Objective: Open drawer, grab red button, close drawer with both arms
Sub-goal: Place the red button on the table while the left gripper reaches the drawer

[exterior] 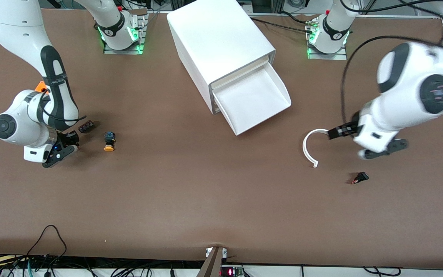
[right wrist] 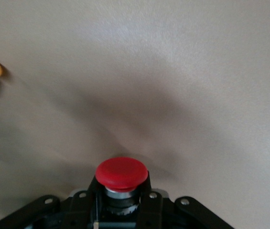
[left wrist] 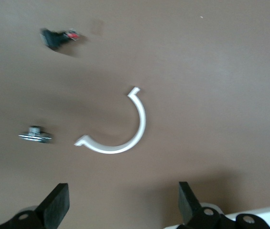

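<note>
Fingers of the right end effector [right wrist: 120, 210] clenched the button [right wrist: 121, 174], its smooth round red cap outward, above the brown surface [exterior: 190, 184]. Over a curved white strip [exterior: 309, 148] hung the released left end effector [left wrist: 123, 207]. The drawer [exterior: 254, 100] stood open.

I see a red cap on the button [right wrist: 122, 173], low in my right wrist view. The other button [exterior: 109, 141] has a yellow-orange cap. The drawer [exterior: 258, 100] is white. The table [exterior: 190, 184] is brown.
</note>
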Robot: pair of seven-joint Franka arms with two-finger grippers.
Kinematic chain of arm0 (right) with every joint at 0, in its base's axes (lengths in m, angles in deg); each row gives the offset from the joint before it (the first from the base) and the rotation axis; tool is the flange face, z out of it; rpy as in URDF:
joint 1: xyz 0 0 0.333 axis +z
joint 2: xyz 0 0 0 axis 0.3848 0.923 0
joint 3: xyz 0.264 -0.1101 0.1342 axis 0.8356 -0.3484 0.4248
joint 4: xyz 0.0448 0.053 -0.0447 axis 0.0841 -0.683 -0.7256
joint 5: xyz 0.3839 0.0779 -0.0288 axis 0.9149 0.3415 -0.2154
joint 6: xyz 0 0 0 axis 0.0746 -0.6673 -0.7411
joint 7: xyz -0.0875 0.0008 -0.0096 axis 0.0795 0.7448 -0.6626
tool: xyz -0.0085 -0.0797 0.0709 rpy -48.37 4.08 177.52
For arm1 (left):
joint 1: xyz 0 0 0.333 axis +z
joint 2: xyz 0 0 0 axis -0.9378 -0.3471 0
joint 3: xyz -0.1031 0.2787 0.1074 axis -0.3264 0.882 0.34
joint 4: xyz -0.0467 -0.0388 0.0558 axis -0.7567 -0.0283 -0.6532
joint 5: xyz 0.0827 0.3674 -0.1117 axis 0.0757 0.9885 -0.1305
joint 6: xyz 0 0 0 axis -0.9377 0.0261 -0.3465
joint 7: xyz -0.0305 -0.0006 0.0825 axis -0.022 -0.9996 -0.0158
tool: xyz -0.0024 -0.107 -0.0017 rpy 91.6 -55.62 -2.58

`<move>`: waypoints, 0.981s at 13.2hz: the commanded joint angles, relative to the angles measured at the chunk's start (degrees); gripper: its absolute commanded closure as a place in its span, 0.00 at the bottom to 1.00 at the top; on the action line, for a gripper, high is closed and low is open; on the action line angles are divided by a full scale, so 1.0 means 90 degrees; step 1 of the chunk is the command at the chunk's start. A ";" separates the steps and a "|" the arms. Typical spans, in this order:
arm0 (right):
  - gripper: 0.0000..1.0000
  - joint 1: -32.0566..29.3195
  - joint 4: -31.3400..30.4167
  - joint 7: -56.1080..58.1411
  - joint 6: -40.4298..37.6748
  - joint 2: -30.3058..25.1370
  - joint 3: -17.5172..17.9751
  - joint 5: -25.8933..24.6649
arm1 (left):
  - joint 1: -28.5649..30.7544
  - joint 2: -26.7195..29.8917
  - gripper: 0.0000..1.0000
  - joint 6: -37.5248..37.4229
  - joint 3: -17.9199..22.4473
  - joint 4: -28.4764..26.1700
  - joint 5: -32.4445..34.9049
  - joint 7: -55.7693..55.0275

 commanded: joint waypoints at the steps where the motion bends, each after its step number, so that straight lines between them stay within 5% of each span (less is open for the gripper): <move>1: 0.13 -0.0059 -0.0070 0.0230 0.0175 -0.0013 0.0041 0.0213 | 0.0038 0.0116 0.00 0.1070 -0.0344 -0.0951 -0.0098 -0.0777; 2: 0.02 -0.0050 -0.0070 0.0230 0.0146 -0.0032 0.0041 0.0348 | 0.0038 0.0115 0.00 0.1539 -0.0587 -0.1302 -0.0098 -0.1080; 6: 0.01 0.0048 0.0289 -0.0217 -0.0378 -0.0490 0.0090 0.0408 | -0.0068 -0.0382 0.00 0.2245 -0.1204 -0.1560 -0.0020 -0.2096; 13: 0.01 0.0760 0.1238 -0.2054 -0.2772 -0.1855 0.0042 0.0146 | -0.0673 -0.0607 0.00 0.3175 -0.1205 -0.2224 0.0253 -0.2977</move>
